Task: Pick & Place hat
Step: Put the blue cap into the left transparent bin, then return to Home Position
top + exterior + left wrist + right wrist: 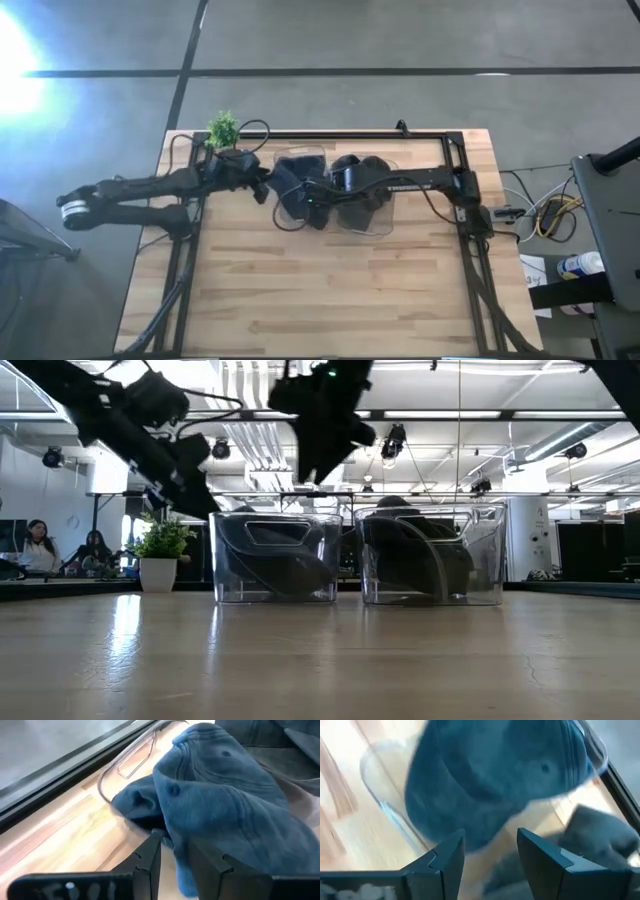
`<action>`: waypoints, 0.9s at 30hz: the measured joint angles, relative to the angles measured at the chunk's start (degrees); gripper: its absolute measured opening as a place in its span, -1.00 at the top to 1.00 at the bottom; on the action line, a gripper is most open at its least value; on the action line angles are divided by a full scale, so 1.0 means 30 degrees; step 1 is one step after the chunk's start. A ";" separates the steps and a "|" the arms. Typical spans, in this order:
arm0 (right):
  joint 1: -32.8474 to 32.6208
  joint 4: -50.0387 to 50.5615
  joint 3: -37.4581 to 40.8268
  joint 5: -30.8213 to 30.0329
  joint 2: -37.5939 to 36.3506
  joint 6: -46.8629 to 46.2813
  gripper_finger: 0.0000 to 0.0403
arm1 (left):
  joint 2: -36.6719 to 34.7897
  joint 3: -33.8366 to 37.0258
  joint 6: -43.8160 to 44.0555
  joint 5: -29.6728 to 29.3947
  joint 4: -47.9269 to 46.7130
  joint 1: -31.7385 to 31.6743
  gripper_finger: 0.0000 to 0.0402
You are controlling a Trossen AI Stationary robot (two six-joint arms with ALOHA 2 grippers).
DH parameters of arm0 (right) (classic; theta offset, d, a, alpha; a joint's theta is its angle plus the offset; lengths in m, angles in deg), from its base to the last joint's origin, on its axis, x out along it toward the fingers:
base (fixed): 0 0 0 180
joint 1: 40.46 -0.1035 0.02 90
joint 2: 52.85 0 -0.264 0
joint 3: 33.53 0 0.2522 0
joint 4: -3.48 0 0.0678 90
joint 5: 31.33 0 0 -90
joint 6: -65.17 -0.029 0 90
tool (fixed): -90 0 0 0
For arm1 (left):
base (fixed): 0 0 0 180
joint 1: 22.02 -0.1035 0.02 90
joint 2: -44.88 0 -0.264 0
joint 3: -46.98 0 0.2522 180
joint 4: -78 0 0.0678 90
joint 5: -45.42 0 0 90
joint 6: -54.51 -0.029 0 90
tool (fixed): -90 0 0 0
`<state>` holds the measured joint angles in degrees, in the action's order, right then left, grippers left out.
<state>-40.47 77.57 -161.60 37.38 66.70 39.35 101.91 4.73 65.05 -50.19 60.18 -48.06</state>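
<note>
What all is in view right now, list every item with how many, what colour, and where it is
Hat: one, blue, in the left clear bin, its edge just beyond the left gripper's fingers.
Dark hats: number unclear, in the right clear bin.
Clear bins: two, transparent, side by side at the table's far middle.
Potted plant: one, green in a white pot, far left corner.
Table: one, light wood.
Cables: several, mixed colours, off the table's right side.
People: two, seated in the room behind.
Left gripper: dark, at the left bin.
Right gripper: dark, open above the bins.
</note>
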 joint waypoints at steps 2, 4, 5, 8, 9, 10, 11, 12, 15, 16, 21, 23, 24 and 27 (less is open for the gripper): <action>-0.0078 0.0261 0.1089 -0.0056 -0.0708 -0.0123 0.13 | -0.0986 -0.0030 0.0157 -0.0016 -0.0949 0.0000 0.55; -0.0188 0.0072 0.2448 -0.0056 -0.1601 -0.0234 0.13 | -0.1985 0.0053 0.0301 -0.0018 -0.1064 0.0006 0.55; -0.0236 -0.0020 0.3263 -0.0059 -0.2151 -0.0406 0.13 | -0.2462 0.0046 0.0313 -0.0023 -0.0935 0.0001 0.55; -0.0415 -0.0042 0.6010 -0.0280 -0.3968 -0.1522 0.13 | -0.3801 -0.0030 0.0390 0.0048 -0.1536 0.0000 0.55; -0.0518 -0.0107 0.7074 -0.0406 -0.4681 -0.2062 0.13 | -0.4198 -0.0116 0.0617 0.0220 -0.2102 0.0008 0.55; -0.0615 -0.0287 0.8070 -0.0457 -0.5460 -0.2652 0.13 | -0.4599 -0.0241 0.0883 0.0465 -0.2621 0.0055 0.55; -0.0733 -0.0643 0.9016 -0.0471 -0.6246 -0.3250 0.13 | -0.5009 -0.0424 0.1054 0.0781 -0.3242 0.0086 0.55; -0.0822 -0.1077 0.9940 -0.0467 -0.7075 -0.3815 0.13 | -0.5351 -0.0591 0.1235 0.0932 -0.3862 0.0129 0.55; -0.1069 -0.2848 1.2311 -0.0450 -0.9090 -0.5297 0.13 | -0.6196 -0.0949 0.1528 0.0876 -0.5551 0.0124 0.55; -0.1170 -0.3599 1.2957 -0.0440 -0.9663 -0.5579 0.13 | -0.6450 -0.1099 0.1535 0.0832 -0.5966 0.0121 0.55; -0.1719 -0.5513 1.5224 -0.0435 -1.2582 -0.6287 0.13 | -0.7863 -0.2759 0.2329 0.0912 -0.6803 0.0124 0.55; -0.1963 -0.5528 1.5956 -0.0384 -1.3691 -0.6697 0.13 | -0.8254 -0.3469 0.3682 0.1004 -0.6437 0.0124 0.55; -0.2085 -0.5500 1.6369 -0.0394 -1.4349 -0.6780 0.13 | -0.8382 -0.3745 0.4293 0.1004 -0.6005 0.0124 0.55; -0.2559 -0.5952 1.7616 -0.0471 -1.6461 -0.6769 0.13 | -0.8564 -0.3906 0.6179 0.1794 -0.4287 0.0117 0.55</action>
<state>-48.15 59.71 -108.76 35.97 17.31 19.04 76.22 -6.99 83.59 -44.81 47.32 -47.71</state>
